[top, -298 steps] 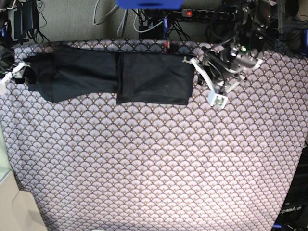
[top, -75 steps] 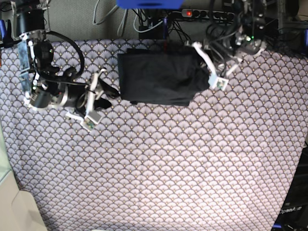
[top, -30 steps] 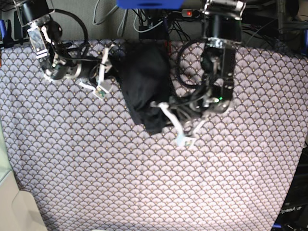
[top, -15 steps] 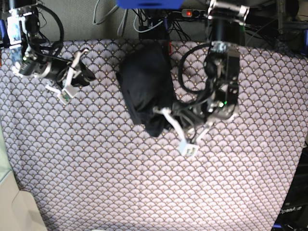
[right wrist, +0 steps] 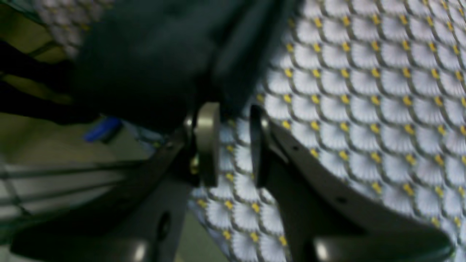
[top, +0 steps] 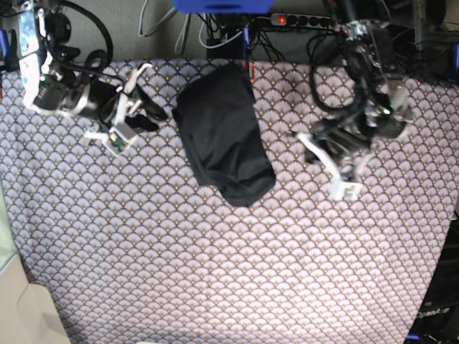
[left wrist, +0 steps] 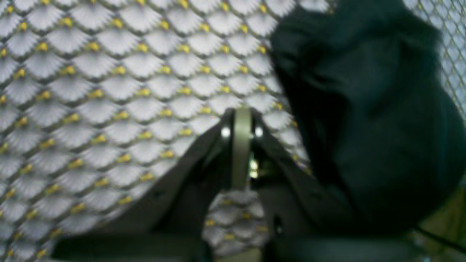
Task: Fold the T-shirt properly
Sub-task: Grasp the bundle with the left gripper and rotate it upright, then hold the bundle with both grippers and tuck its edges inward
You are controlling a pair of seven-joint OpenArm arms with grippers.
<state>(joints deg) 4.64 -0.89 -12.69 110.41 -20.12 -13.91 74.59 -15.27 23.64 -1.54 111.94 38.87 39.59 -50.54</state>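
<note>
The black T-shirt lies as a slanted folded bundle on the scallop-patterned tablecloth, near the far edge. My left gripper hovers to its right, shut and empty, a hand's width from the cloth. In the left wrist view its fingers meet over the pattern, with the T-shirt off to the right. My right gripper sits just left of the bundle. In the right wrist view that gripper stands open with only tablecloth in the gap, the T-shirt beside its left finger.
Cables and a power strip run behind the table's far edge, by a blue object. A pale surface borders the lower left corner. Patterned tablecloth fills the whole near half of the base view.
The left gripper has left the T-shirt's lower corner and pulled away to the right. The right gripper has come back toward the bundle's left side. The T-shirt lies still.
</note>
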